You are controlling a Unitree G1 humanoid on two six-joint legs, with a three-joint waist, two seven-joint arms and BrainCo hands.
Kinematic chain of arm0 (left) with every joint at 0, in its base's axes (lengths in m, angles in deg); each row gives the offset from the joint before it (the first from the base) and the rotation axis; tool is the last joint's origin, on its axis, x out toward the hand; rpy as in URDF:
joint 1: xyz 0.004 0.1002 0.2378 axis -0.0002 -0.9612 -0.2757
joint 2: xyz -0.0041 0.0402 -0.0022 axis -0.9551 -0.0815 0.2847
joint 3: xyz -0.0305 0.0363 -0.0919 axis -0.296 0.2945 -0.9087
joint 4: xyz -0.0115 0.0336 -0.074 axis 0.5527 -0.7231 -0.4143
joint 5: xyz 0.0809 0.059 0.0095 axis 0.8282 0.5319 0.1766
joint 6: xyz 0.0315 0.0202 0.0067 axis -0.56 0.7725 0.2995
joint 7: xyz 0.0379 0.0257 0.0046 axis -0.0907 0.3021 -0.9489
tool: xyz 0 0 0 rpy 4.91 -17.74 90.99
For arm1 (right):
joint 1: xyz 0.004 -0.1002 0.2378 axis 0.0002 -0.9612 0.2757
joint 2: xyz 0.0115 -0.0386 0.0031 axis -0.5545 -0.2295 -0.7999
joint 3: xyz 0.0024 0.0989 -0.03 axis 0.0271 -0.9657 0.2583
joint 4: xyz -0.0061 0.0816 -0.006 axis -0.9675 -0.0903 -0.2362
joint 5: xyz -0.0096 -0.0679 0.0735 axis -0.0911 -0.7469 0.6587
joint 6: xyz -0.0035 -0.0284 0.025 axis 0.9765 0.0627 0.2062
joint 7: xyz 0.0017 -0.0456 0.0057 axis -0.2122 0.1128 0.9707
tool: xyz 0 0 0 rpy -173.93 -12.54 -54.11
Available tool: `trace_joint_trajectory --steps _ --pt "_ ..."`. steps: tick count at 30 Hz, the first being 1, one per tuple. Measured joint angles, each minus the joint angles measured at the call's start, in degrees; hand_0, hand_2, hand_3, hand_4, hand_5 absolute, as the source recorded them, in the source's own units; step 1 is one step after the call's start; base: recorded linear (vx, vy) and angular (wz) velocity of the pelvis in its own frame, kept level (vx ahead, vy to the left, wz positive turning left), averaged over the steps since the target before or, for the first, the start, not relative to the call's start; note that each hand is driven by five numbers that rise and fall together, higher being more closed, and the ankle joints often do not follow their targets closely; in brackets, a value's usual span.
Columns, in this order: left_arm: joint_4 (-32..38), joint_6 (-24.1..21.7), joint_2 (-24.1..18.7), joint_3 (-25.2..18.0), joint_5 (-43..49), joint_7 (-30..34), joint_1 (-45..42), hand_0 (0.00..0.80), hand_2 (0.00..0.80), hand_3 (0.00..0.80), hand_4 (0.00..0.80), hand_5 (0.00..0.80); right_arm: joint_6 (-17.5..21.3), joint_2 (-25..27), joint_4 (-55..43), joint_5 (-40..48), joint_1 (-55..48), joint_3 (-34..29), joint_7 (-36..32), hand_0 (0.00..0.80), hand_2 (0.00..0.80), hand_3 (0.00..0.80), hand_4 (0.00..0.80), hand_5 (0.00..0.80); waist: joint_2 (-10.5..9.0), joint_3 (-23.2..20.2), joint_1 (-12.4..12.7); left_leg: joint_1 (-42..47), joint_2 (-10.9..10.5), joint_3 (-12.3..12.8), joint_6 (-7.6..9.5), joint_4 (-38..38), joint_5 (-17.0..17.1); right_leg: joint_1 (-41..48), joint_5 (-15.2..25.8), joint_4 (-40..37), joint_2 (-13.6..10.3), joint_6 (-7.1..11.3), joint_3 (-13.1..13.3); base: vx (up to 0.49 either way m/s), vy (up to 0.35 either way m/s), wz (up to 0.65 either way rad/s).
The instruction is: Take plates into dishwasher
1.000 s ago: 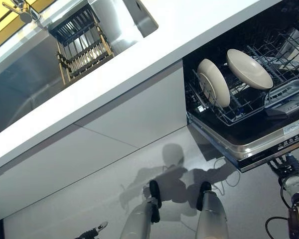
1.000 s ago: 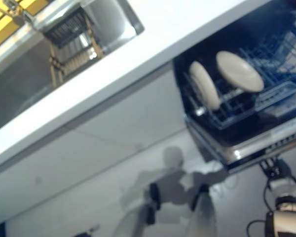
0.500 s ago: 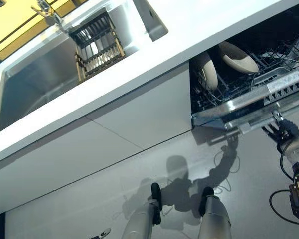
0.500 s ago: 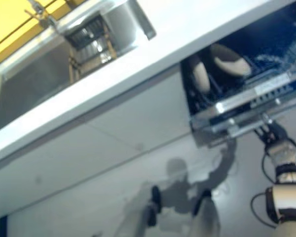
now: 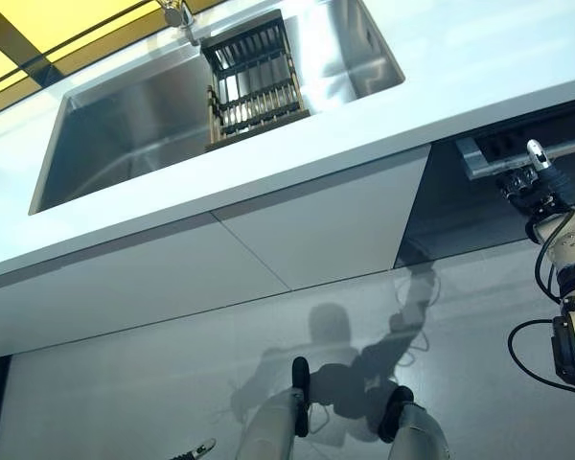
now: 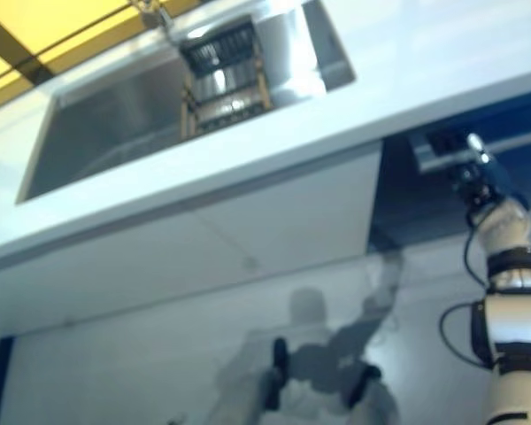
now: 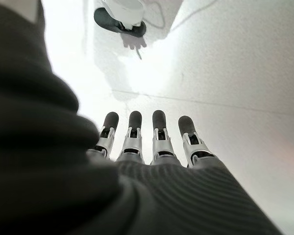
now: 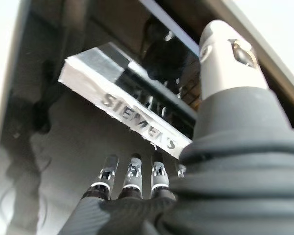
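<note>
Brushed steel sink, glossy dishwasher door

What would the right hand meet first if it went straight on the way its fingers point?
Probably the dishwasher door: the right hand has straight fingers aimed at the door's top edge, close ahead. Contact cannot be told.

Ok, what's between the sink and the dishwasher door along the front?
Left eye view: a white cabinet panel under the countertop, between sink and dishwasher door; right hand at the door.

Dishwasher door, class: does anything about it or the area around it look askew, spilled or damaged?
Nothing stands out. The dishwasher door is almost shut, the right hand with straight fingers on its top edge. The sink holds only a rack.
</note>
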Motion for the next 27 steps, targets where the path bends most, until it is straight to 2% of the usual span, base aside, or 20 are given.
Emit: trace_joint_trajectory --steps 5,8,11,15,18,22,27 --pt "-1.1 -0.8 -1.5 0.0 0.0 -0.6 -0.8 0.0 0.0 0.0 0.0 0.0 -1.8 -2.2 1.1 -10.3 -4.1 0.2 0.8 0.0 0.0 0.0 0.0 0.0 -3.83 -4.0 0.0 2.5 0.9 0.1 0.03 -2.6 0.0 3.9 2.0 -6.1 2.1 0.68 -0.6 0.071 0.015 -0.03" --pt "-2.5 -0.7 -2.5 0.0 0.0 -1.3 -0.7 0.0 0.0 0.0 0.0 0.0 -3.4 -4.2 0.4 -14.7 -11.1 0.0 -0.5 0.0 0.0 0.0 0.0 0.0 -7.03 -8.2 -0.3 5.2 1.3 0.3 0.1 -5.3 0.1 7.7 3.7 -11.5 3.6 1.31 -0.8 0.107 0.067 -0.03" --pt "-2.8 -0.6 -2.9 0.0 0.0 -1.4 -0.3 0.0 0.0 0.0 0.0 0.0 -4.6 -6.7 0.4 -18.2 -19.4 -0.4 -1.7 0.0 0.0 0.0 0.0 0.0 -9.15 -11.3 -0.4 7.5 1.4 1.1 0.13 -7.7 0.1 11.1 5.7 -17.2 4.8 1.9 -0.8 0.097 0.062 -0.03" --pt "-3.0 -0.5 -3.2 -0.1 0.2 -1.6 -0.2 0.0 0.0 0.0 0.0 0.0 -5.0 -11.3 0.1 -19.8 -28.6 -0.8 -2.5 0.0 0.0 0.0 0.0 0.0 -10.07 -13.9 -1.7 10.3 0.7 1.5 0.3 -10.5 0.2 17.1 10.4 -26.9 6.2 3.33 -0.7 0.077 0.072 -0.01" --pt "-3.2 -0.1 -3.6 -0.3 1.9 -1.6 0.3 0.0 0.0 0.0 0.0 0.0 -4.4 -15.4 0.0 -21.7 -35.1 -1.0 -3.0 0.0 0.0 0.0 0.0 0.0 -10.39 -15.8 -2.0 12.2 0.2 1.6 0.28 -12.1 0.2 20.5 12.5 -32.1 6.9 3.64 -0.6 0.023 0.08 0.0" --pt "-3.3 0.5 -3.4 -0.5 2.8 -2.0 1.2 0.0 0.0 0.0 0.0 0.0 -2.5 -19.1 0.1 -23.7 -40.8 -1.3 -4.7 0.0 0.0 0.0 0.0 0.0 -10.22 -16.9 -2.4 12.5 0.0 1.6 0.18 -12.1 0.1 20.9 12.5 -32.1 6.9 3.64 -0.6 0.003 0.091 0.02" --pt "-5.4 3.2 -3.4 -0.6 6.9 -3.8 1.2 0.0 0.0 0.0 0.0 0.0 -1.0 -23.8 0.5 -24.8 -46.5 -1.5 -6.8 0.0 0.0 0.0 0.0 0.0 -11.7 -19.3 -3.5 13.2 0.1 1.8 0.35 -12.5 -0.2 21.8 12.1 -32.2 6.8 3.28 -0.4 0.022 0.073 0.0"
